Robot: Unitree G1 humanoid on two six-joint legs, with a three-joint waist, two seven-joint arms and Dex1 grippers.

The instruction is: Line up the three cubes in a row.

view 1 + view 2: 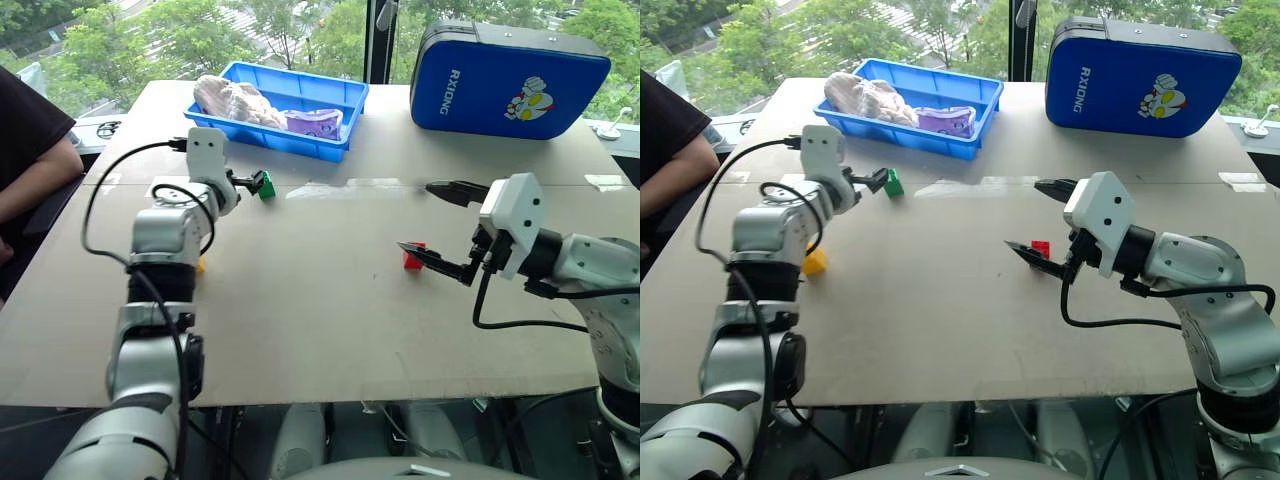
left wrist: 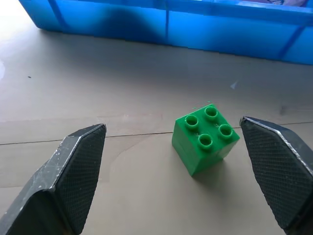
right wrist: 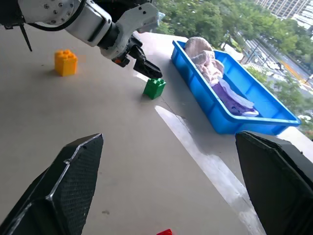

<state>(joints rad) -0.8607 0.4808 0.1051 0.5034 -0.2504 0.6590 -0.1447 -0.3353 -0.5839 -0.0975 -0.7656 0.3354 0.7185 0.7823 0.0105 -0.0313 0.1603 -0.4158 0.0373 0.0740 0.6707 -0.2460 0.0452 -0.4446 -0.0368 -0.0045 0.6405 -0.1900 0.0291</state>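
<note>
Head views: left gripper point(image 1: 258, 182) reaches toward green cube point(image 1: 894, 183) near blue tray point(image 1: 340, 95), jaws wide, holding nothing; red cube point(image 1: 1041, 248) mid-table by spread, empty right gripper point(image 1: 1040, 220); yellow cube point(image 1: 815, 262) beside left arm

Left wrist view: green cube point(image 2: 205, 137) on table point(image 2: 122, 186) between parted fingers point(image 2: 73, 171), untouched

Right wrist view: yellow cube point(image 3: 65, 62) and green cube point(image 3: 154, 88) well apart; red cube's corner point(image 3: 165, 232) at frame edge; right fingers point(image 3: 68, 181) wide apart

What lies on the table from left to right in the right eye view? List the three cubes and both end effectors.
yellow cube → left end effector → green cube → red cube → right end effector
</note>
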